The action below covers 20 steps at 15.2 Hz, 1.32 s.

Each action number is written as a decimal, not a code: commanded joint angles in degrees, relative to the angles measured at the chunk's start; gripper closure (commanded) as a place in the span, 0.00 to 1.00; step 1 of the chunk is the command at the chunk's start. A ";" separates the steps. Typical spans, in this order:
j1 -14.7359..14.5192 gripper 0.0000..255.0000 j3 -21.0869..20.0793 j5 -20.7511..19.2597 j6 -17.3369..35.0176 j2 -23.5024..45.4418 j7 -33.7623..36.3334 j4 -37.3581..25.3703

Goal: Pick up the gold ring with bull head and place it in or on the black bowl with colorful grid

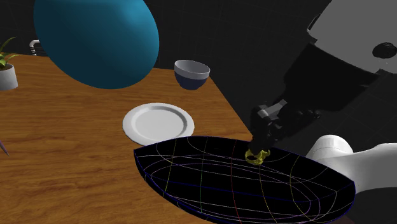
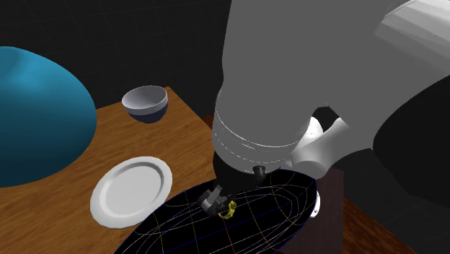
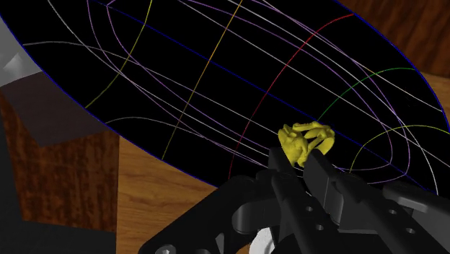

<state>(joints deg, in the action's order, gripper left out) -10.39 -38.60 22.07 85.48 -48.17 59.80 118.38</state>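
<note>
While the claw (image 1: 258,150) pinches a gold ring (image 1: 255,157), it hangs above the black grid-lined bowl (image 1: 191,181) on the wooden desk (image 1: 63,153).

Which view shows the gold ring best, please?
The wrist view: the ring appears close, clasped at the pincer tips. The shoulder and second exterior views show it as a small yellow speck.

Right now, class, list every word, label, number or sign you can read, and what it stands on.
None: no words, numbers or signs can be read. The black bowl carries only coloured grid lines; the white plate, small bowl and gold ring are unmarked.
</note>
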 commanded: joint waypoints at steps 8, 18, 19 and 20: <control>-0.40 1.00 -0.44 0.59 1.80 -0.85 -0.21 2.58; 0.43 0.00 0.63 -0.76 -3.26 1.15 0.65 -4.38; 0.68 0.00 0.84 -1.10 -4.60 1.79 0.90 -6.33; 0.67 0.00 0.84 -1.10 -4.59 1.79 0.91 -6.33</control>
<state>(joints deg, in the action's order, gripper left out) -9.88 -38.03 21.26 81.61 -46.75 60.75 113.02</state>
